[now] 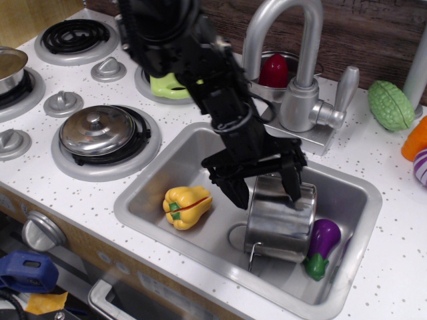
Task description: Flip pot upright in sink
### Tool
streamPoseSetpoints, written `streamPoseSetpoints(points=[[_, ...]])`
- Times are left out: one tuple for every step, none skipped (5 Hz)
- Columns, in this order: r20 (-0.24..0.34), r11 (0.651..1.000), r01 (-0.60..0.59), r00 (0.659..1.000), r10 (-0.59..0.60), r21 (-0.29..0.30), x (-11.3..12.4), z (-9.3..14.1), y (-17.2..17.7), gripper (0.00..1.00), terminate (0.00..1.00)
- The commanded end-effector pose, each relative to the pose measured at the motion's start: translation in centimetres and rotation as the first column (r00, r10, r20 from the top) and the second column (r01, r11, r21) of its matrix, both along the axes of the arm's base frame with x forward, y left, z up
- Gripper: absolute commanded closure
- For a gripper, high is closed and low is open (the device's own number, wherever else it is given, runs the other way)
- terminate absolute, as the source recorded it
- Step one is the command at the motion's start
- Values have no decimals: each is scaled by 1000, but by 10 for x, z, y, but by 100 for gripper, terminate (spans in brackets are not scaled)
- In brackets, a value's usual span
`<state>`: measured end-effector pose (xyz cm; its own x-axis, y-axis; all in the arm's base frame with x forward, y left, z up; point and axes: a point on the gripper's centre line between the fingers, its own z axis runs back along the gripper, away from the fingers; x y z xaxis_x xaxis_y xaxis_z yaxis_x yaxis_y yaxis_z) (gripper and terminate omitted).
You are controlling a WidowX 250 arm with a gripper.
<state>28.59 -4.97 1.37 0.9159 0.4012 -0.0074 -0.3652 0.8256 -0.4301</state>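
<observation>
The shiny steel pot (279,223) lies on its side in the right half of the sink (155,183). Its wire loop handle (253,251) sits low at the front, so its mouth seems to face left. My black gripper (265,195) is open and reaches down over the pot's top. One finger (235,192) is beside the pot's left side. The other finger (292,190) is at the top right edge. I cannot tell if they touch the pot.
A yellow toy pepper (187,207) lies in the sink's left half. A purple eggplant (321,244) leans against the pot's right side. The faucet (297,73) rises behind the sink. A lidded burner (98,131) is to the left. A green vegetable (391,105) is at the far right.
</observation>
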Motion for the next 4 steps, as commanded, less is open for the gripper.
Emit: streamPoseSetpoints(points=[[44, 991, -25, 999, 31, -131, 4, 5, -2, 0, 0], [54, 978, -44, 997, 56, -204, 2, 1, -6, 0, 0], [85, 972, -51, 994, 72, -231, 0, -7, -10, 0, 0], [133, 949, -50, 986, 96, -312, 0, -11, -12, 0, 0]])
